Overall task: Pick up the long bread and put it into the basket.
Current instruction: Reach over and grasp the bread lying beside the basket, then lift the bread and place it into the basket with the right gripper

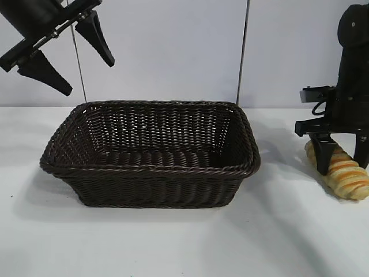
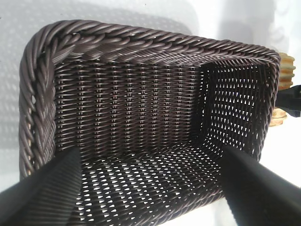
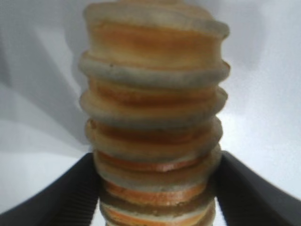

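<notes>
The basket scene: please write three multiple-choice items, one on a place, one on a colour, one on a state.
1. Where is the bread?
A. in the basket
B. on the table, right of the basket
C. under the left gripper

2. What colour is the basket?
A. dark brown
B. white
C. green

3. How does the right gripper stand?
A. raised and far from the bread
B. inside the basket
C. down, one finger each side of the bread

Key: 1 B, the loaf lies on the white table beyond the rim. 2 A, the wicker is dark brown. 3 C, the right wrist view shows fingers flanking the loaf.
</notes>
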Available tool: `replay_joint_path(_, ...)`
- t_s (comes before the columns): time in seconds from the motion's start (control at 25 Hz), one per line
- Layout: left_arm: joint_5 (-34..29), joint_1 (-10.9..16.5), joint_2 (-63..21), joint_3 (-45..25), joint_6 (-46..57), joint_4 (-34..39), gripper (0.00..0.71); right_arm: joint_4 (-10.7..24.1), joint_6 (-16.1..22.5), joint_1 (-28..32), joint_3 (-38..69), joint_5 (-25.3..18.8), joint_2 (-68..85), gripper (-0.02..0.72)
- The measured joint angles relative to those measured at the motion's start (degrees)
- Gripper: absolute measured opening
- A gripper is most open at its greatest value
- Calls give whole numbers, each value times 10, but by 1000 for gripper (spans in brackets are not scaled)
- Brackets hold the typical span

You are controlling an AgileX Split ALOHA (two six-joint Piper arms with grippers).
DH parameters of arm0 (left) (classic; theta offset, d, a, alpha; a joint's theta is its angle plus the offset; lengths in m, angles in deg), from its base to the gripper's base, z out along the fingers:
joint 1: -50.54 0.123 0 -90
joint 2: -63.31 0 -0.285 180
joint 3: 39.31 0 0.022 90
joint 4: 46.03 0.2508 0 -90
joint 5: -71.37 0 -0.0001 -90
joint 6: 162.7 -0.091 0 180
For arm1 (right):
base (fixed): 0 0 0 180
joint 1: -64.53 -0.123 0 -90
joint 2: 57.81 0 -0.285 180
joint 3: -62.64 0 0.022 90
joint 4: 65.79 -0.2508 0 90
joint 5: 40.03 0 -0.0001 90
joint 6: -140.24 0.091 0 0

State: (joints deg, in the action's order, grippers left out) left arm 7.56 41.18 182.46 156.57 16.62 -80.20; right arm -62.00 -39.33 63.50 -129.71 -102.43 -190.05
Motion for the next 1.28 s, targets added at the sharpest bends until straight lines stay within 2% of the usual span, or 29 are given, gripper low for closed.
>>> replay_joint_path(0.16,0,0,0,0,0,0,586,2,2,0,-12,-15,20,293)
replay_joint_path(0.4,0,0,0,0,0,0,586,-4,2,0,-63,-67,54,293)
replay_joint_path(0.64,0,0,0,0,0,0,586,-23,2,0,-98,-73,90,286)
replay_joint_path(0.84,-3,0,0,0,0,0,586,-26,0,-5,-102,-75,118,286)
replay_joint_path(1.28,-5,0,0,0,-1,0,586,-27,-4,-55,-103,-82,134,286)
